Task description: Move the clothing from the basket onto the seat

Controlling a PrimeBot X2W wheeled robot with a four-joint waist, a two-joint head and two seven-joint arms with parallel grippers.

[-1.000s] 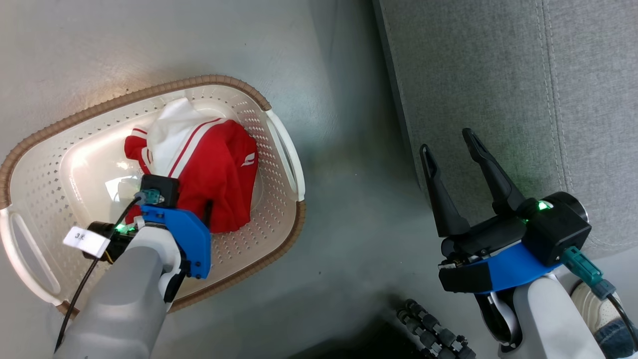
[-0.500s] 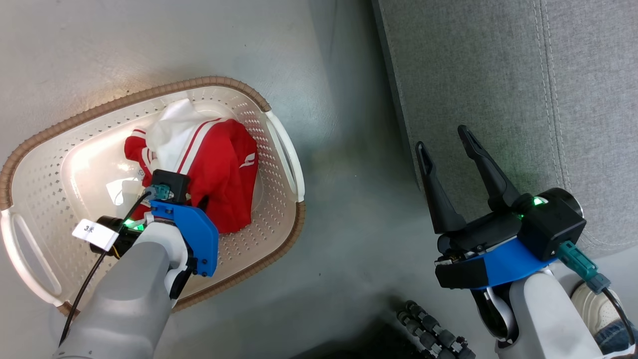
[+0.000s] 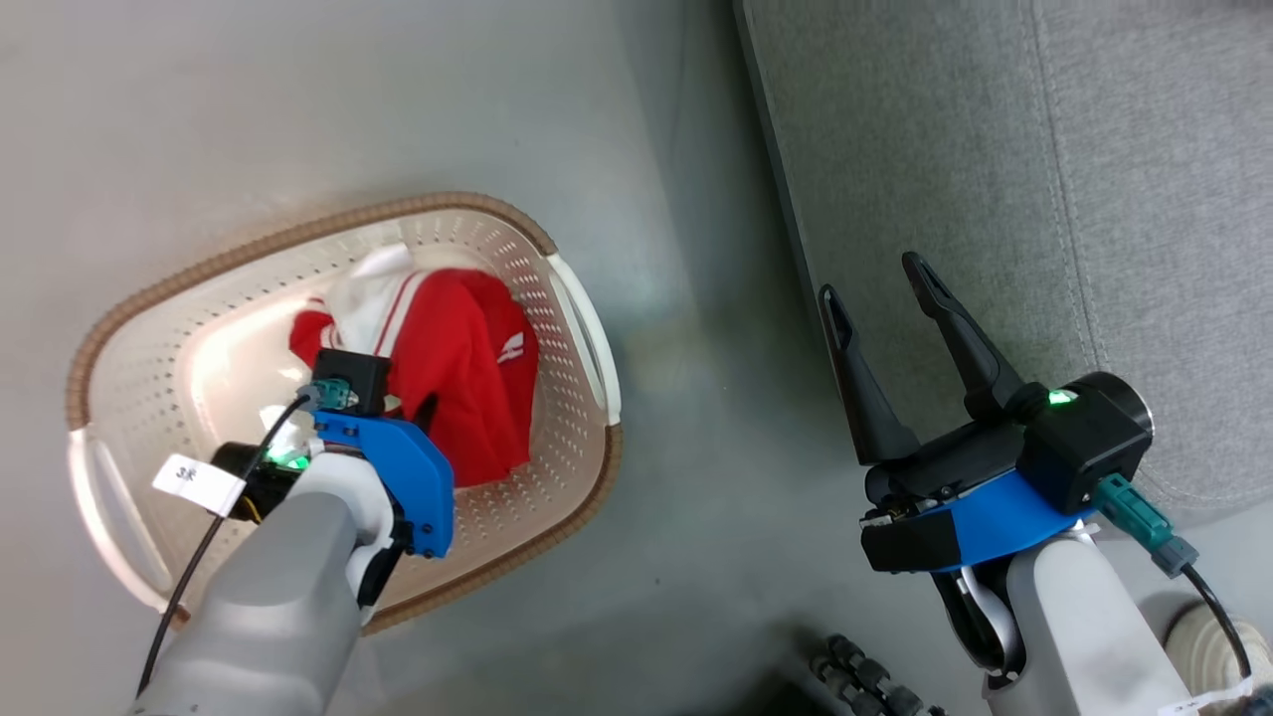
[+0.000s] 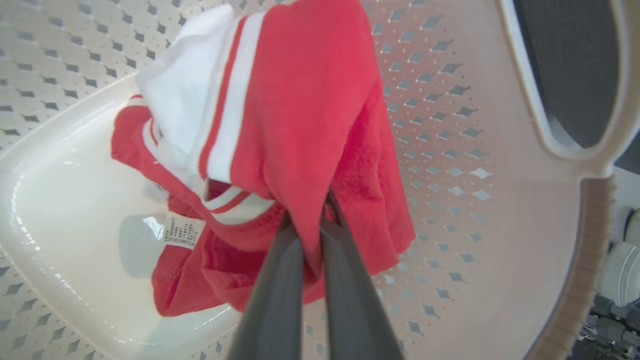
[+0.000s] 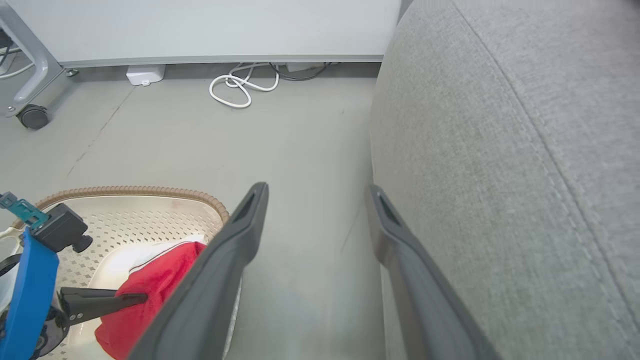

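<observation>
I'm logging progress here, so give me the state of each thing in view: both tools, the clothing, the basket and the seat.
Left tool: shut on a red fold of clothing, inside the basket.
Right tool: open, empty, near the edge of the seat.
Clothing: bunched, in the basket.
Basket: upright on the floor.
Seat: no clothing on the part seen.

The clothing (image 3: 467,388) lies in the basket (image 3: 527,502), left of the seat (image 3: 995,149).

Soft cloth clothing (image 4: 300,100); glossy plastic basket (image 4: 500,240).
</observation>
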